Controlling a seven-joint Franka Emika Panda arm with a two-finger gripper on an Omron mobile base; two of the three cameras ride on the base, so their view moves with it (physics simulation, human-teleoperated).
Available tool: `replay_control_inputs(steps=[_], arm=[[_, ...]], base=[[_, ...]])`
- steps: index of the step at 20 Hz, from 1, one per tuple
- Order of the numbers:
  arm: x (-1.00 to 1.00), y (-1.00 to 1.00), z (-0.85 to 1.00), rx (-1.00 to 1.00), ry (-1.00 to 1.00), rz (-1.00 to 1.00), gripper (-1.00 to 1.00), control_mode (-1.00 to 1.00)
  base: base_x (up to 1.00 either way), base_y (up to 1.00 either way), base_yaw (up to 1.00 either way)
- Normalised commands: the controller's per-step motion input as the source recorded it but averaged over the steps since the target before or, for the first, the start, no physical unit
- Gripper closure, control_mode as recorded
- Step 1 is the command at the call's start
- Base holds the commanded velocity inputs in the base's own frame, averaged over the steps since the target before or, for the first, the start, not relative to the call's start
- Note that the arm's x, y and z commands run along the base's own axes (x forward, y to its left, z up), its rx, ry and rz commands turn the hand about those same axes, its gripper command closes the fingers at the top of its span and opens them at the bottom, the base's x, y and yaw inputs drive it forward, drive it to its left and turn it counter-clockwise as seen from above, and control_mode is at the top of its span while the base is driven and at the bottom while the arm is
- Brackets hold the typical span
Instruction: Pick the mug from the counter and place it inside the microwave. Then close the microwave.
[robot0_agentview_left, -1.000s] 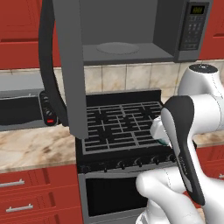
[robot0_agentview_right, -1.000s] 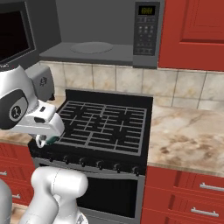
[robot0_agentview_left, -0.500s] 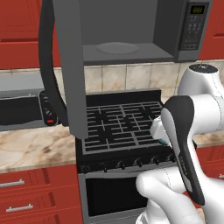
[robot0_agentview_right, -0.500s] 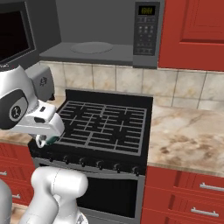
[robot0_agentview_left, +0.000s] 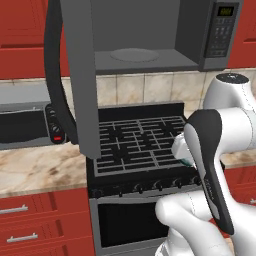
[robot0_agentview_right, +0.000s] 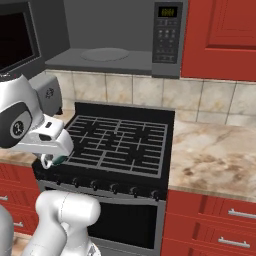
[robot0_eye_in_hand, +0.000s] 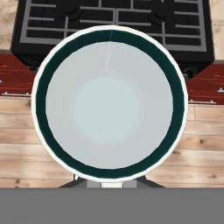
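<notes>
The mug (robot0_eye_in_hand: 109, 103), white with a dark teal band inside its rim, is seen from straight above in the hand view, with my gripper (robot0_eye_in_hand: 111, 183) shut on its near rim. From the right base view the mug (robot0_agentview_right: 56, 160) hangs under my hand just off the stove's front left corner, over the floor. The arm hides most of the mug (robot0_agentview_left: 181, 151) in the left base view. The microwave (robot0_agentview_right: 167, 37) hangs above the stove, its door (robot0_agentview_left: 75, 80) swung wide open to the left and its cavity with a turntable (robot0_agentview_left: 134, 55) bare. The counter (robot0_agentview_right: 215, 152) flanks the stove.
The black grated stove (robot0_agentview_right: 120, 142) lies under the microwave. A grey toaster oven (robot0_agentview_left: 25, 125) stands on the counter left of the stove, behind the open door. Red drawers (robot0_agentview_right: 220, 225) and wooden floor (robot0_eye_in_hand: 35, 140) lie below.
</notes>
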Motion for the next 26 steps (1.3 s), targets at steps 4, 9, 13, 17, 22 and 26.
replay_control_inputs(steps=[4, 9, 13, 17, 22, 26], arm=[[-0.13, 0.35, 0.25, -0.07, -0.24, 0.0, 1.0, -1.0], [-0.04, 0.29, 0.05, -0.07, -0.31, 0.0, 1.0, -1.0], [0.0, 0.01, 0.13, 0.0, -0.15, -0.01, 1.0, -1.0], [0.0, -0.12, 0.44, 0.11, -0.07, 0.01, 1.0, -1.0], [0.0, -0.2, 0.59, 0.16, -0.01, 0.07, 1.0, -1.0], [0.0, -0.02, 0.51, 0.1, 0.07, 0.05, 1.0, -1.0]], base=[[0.0, 0.0, 0.0], [0.0, 0.0, 0.0], [0.0, 0.0, 0.0], [0.0, 0.0, 0.0], [0.0, 0.0, 0.0], [0.0, 0.0, 0.0]])
